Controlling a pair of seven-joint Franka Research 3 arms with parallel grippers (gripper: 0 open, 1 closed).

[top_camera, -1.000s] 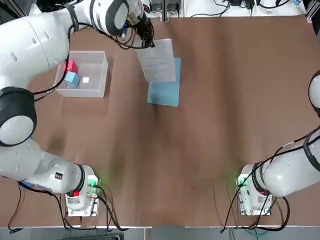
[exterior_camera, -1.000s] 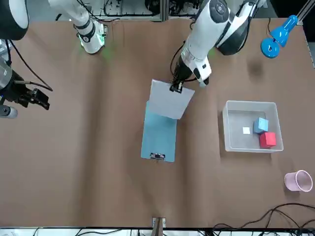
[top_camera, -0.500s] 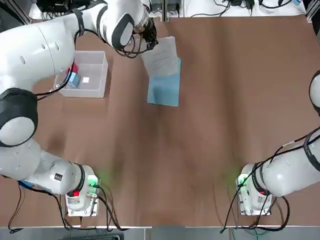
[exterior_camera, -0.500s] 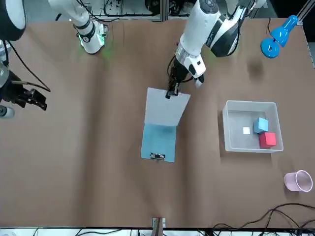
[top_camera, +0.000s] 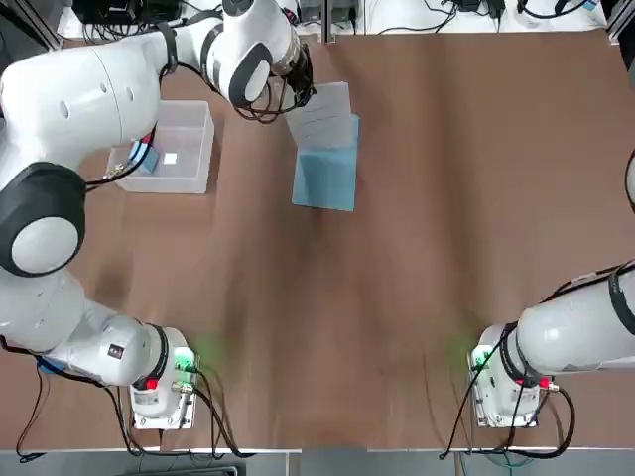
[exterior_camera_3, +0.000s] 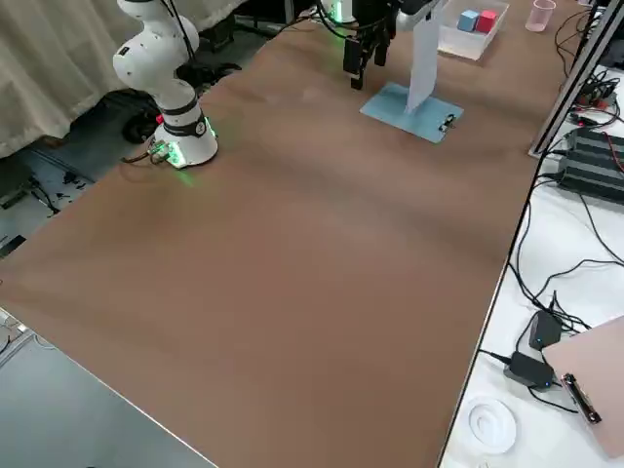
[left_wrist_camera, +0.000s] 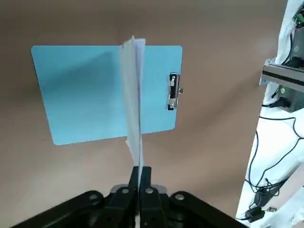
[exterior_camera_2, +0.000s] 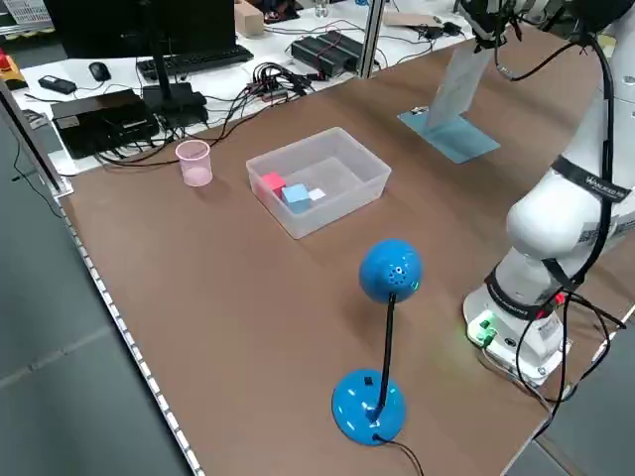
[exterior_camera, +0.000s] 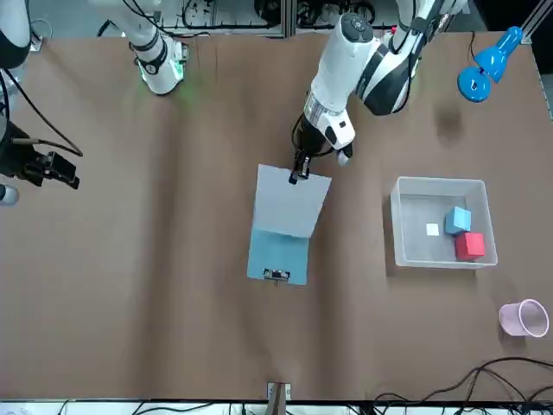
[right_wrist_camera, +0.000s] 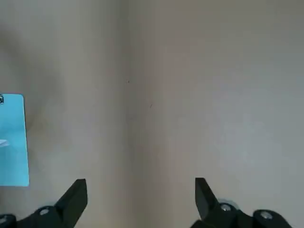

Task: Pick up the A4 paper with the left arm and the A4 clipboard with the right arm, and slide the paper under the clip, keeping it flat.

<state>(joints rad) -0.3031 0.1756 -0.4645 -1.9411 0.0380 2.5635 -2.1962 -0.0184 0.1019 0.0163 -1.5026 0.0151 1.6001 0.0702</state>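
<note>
Lower and more squarely over the clipboard than a second ago, the paper has come down with the left gripper, while the right arm has edged outward.

The left gripper (left_wrist_camera: 141,172), above the board, is closed on the upper edge of the A4 paper (exterior_camera: 290,201). Its two fingers are pinched together with only the sheet between them. The paper hangs upright below them, probably so that its free lower edge can lead towards the clip.

Directly under the gripper, the light blue clipboard (left_wrist_camera: 78,97) lies flat on the table (exterior_camera: 173,320). The silver clip (left_wrist_camera: 173,91) is on the short edge farther from the robot, beyond the gripper; that placing seems to suit a slide away from the robot. The paper is not under the clip, and whether its lower edge touches the board I cannot tell.

Well off to the robot's right of that grip, the right gripper (right_wrist_camera: 141,184) is wide open, holding and touching nothing. It likely has to take or steady the board next.

To the left gripper's own left, well apart, sits a clear plastic bin (exterior_camera: 415,252) with two cubes inside.
</note>
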